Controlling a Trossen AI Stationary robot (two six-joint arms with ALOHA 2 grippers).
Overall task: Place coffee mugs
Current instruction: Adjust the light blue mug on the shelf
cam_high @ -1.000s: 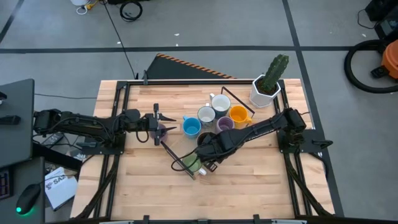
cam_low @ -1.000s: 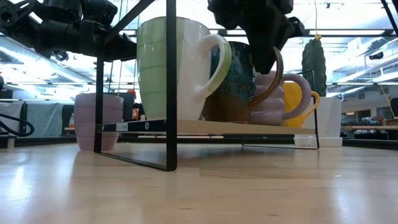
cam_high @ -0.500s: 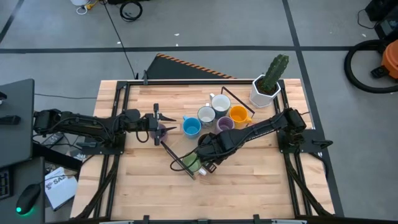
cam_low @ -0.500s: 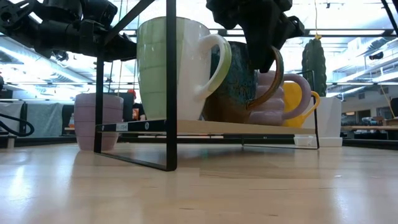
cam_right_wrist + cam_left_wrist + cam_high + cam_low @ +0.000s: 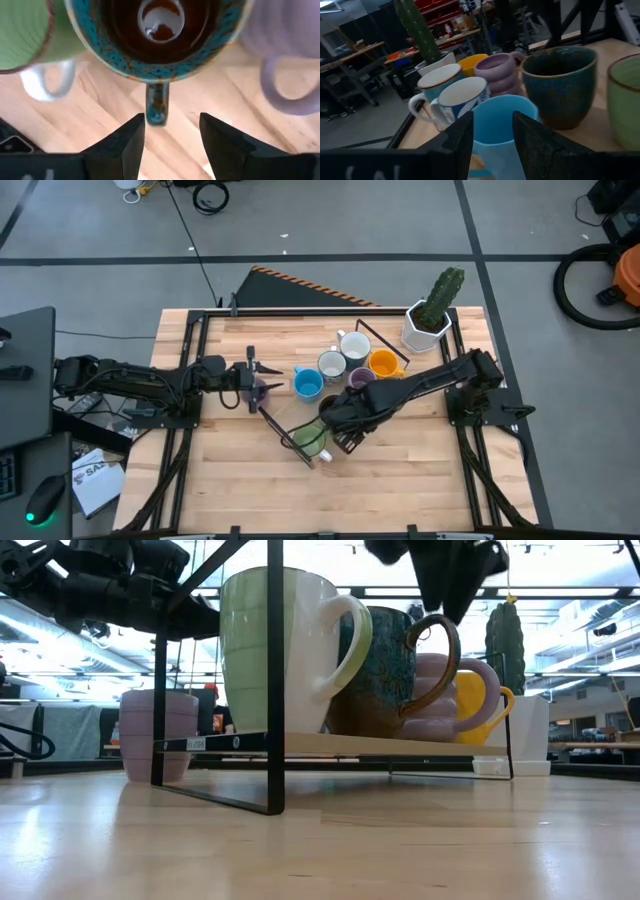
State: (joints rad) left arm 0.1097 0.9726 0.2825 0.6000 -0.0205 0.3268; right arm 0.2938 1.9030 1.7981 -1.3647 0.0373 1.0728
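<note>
Hovering above the brown mug (image 5: pixel 159 35), the right pincer (image 5: pixel 167 137) has its fingers spread with nothing between them; the mug's handle (image 5: pixel 156 104) lies in line with the gap, below it. In the low view this pincer (image 5: pixel 440 570) hangs clear of the brown mug (image 5: pixel 385 670), which stands on the rack (image 5: pixel 270 745), a wooden shelf in a thin black frame.

Taking the brown mug as the landmark: the green mug (image 5: pixel 270 645) stands just beside it on the rack, and a lavender mug (image 5: pixel 450 695) is just beside it on the other side, with the orange mug (image 5: pixel 487 712) past that. From above, the blue mug (image 5: pixel 308 385) and two white mugs (image 5: pixel 342 355) cluster near it toward the cactus pot (image 5: pixel 428 320). A second lavender mug (image 5: pixel 158 732) stands on the desk (image 5: pixel 400 490) well apart from it, under the left pincer (image 5: pixel 252 380).

The left pincer (image 5: pixel 492 137) is open too, with the blue mug (image 5: pixel 502 130) seen through its gap.

These mugs look like glazed ceramic: rigid, fairly heavy for their size, slippery and liable to chip if knocked together. The rim wall or the handle looks like the safest hold, given the tight spacing.
</note>
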